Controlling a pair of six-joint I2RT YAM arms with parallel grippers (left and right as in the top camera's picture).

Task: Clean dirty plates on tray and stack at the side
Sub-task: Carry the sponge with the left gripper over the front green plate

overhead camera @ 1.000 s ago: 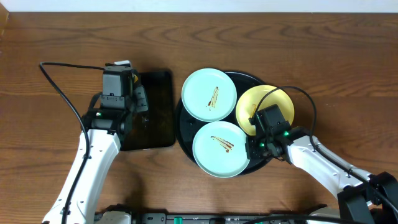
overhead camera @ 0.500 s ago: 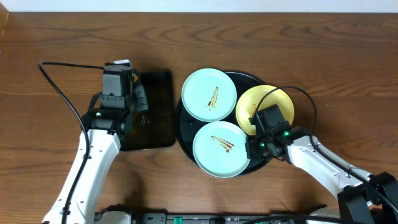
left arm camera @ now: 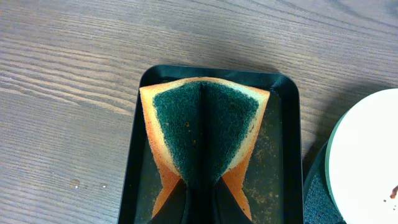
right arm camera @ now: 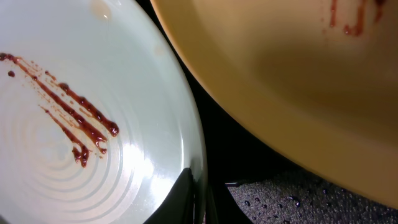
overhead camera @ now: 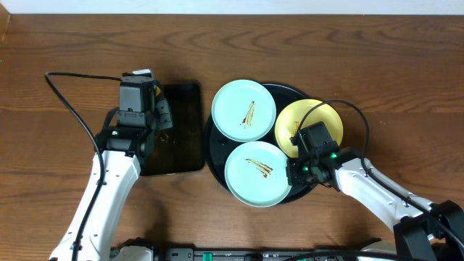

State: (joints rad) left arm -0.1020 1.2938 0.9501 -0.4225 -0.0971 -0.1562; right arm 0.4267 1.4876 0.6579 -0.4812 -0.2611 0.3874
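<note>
Three sauce-streaked plates lie on the round black tray [overhead camera: 291, 93]: a mint-blue one at the back [overhead camera: 243, 110], a mint-blue one at the front [overhead camera: 257, 174] and a yellow one [overhead camera: 309, 122] at the right. My right gripper [overhead camera: 293, 172] is shut on the right rim of the front mint plate [right arm camera: 93, 124], one finger above the rim and one below, as the right wrist view [right arm camera: 202, 199] shows. The yellow plate [right arm camera: 280, 81] overhangs just beyond. My left gripper [left arm camera: 200, 199] is shut on a green-and-orange sponge [left arm camera: 202, 124], holding it folded above the small rectangular tray [left arm camera: 283, 155].
The small black rectangular tray [overhead camera: 181, 156] sits left of the round tray, close to it. The back mint plate's rim [left arm camera: 367, 155] shows at the right edge of the left wrist view. Bare wooden table [overhead camera: 406, 87] lies to the right of the round tray.
</note>
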